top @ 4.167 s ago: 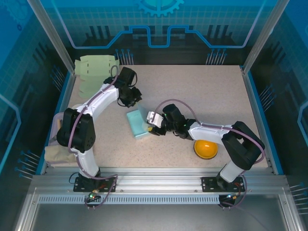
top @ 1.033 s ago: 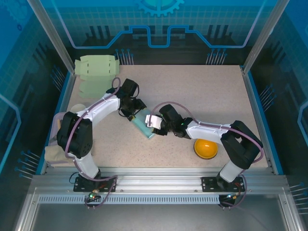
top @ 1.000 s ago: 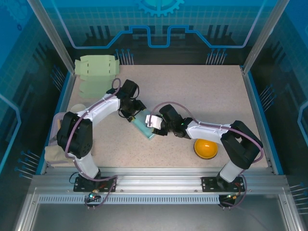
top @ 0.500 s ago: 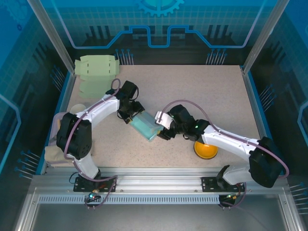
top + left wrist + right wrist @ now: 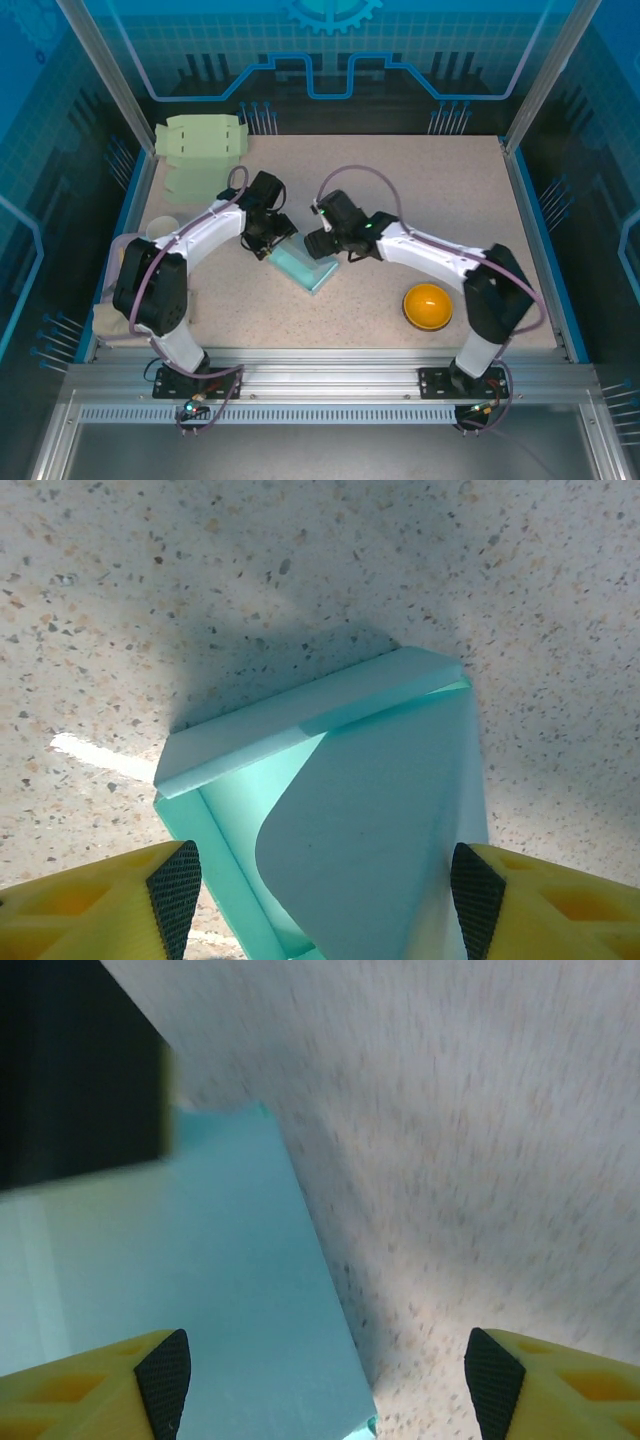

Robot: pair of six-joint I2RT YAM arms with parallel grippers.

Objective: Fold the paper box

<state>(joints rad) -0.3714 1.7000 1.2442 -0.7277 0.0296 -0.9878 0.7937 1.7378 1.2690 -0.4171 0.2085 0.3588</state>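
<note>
top external view: the paper box point(image 5: 308, 266), teal, lies on the speckled worktop point(image 5: 430, 190) left of centre, turned at an angle. the left end effector point(image 5: 270, 240) sits at the box's far-left end. the right end effector point(image 5: 318, 245) sits at its far-right edge, close to the left one. an orange bowl point(image 5: 428, 305) stands to the right of the box and nearer, well apart from it. a stack of pale green flat box blanks point(image 5: 200, 150) lies at the far left corner.

left wrist view: the left end effector point(image 5: 320, 880) is spread wide, with a black pad at each side. the paper box point(image 5: 370, 820) lies between the fingers point(image 5: 175, 885), and its left wall is just beside the left pad. contact at either pad cannot be told. the box top is part open; a rounded flap slants down into it. the worktop point(image 5: 300, 560) lies beyond.

right wrist view: the right end effector point(image 5: 325, 1370) is spread wide. a flat teal face of the paper box point(image 5: 200, 1290) lies under the left finger, and the right finger is over bare worktop point(image 5: 450, 1110). a dark blurred body point(image 5: 80, 1070) covers the upper left corner.
</note>
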